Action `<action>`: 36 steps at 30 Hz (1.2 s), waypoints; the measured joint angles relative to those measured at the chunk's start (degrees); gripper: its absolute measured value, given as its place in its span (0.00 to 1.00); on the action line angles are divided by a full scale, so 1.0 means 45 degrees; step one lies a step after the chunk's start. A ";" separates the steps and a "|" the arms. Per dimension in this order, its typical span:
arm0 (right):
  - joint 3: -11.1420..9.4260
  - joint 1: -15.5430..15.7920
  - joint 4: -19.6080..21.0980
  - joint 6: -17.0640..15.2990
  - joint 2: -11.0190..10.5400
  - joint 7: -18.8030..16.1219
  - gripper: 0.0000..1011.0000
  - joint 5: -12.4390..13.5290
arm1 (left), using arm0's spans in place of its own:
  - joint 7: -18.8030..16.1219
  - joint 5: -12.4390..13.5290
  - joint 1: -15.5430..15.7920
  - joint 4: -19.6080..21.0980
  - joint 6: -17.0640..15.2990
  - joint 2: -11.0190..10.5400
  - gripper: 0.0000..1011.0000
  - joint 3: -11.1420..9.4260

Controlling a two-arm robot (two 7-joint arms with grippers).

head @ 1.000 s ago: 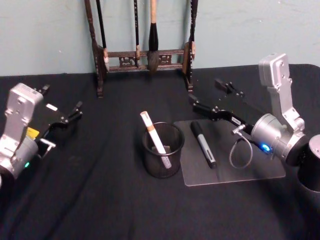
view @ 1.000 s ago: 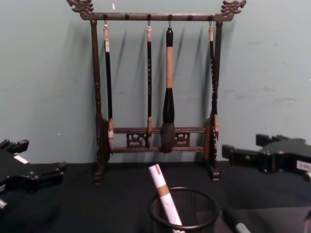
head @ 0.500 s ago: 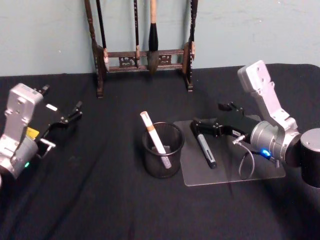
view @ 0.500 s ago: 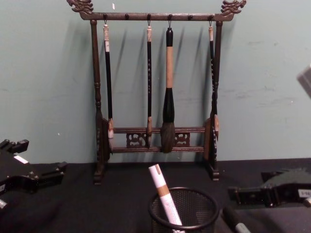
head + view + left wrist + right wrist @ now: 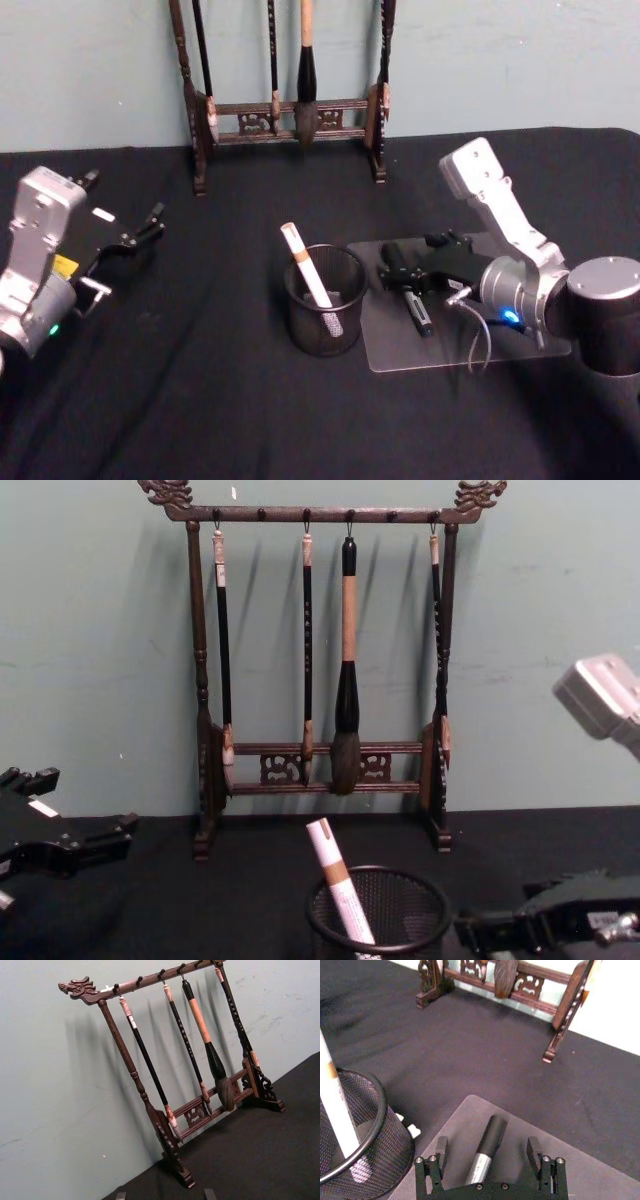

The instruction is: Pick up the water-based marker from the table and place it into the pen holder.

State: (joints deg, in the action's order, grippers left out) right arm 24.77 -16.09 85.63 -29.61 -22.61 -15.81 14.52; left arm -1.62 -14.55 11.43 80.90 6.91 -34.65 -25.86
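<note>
Right gripper (image 5: 487, 1142): fingers apart, straddling water-based marker (image 5: 420, 318) on clear mat (image 5: 400, 352) | pen holder (image 5: 346, 322): beside mat | left gripper (image 5: 140, 233): fingers apart, counter's left edge.

Table (image 5: 200, 400): mat (image 5: 420, 352), pen holder (image 5: 325, 310), rack (image 5: 260, 122)

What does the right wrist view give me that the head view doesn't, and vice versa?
Right wrist: the right gripper has its jaws open either side of the marker, gaps on both sides. Head: the left gripper parked open at far left, and the front edge of the clear mat. Both: the pen holder with a white pen in it, the brush rack.
</note>
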 joint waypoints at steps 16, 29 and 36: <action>0.0021 -0.0065 -0.0464 -0.0259 0.0445 -0.0226 0.99 -0.0476 | 0.0000 0.0000 0.0000 0.0000 0.0000 0.0000 0.99 0.0000; -0.0241 0.0057 -0.0610 -0.0312 0.0628 -0.0509 0.99 -0.0715 | 0.0000 0.0000 0.0000 0.0000 0.0001 0.0000 0.99 0.0000; -0.0361 0.0120 -0.0657 -0.0330 0.0746 -0.0627 0.99 -0.0858 | 0.0000 0.0000 0.0000 0.0000 0.0000 0.0000 0.99 0.0000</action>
State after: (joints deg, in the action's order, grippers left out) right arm 23.15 -15.56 82.67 -31.09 -19.26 -18.63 10.66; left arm -1.62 -14.55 11.43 80.90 6.91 -34.65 -25.86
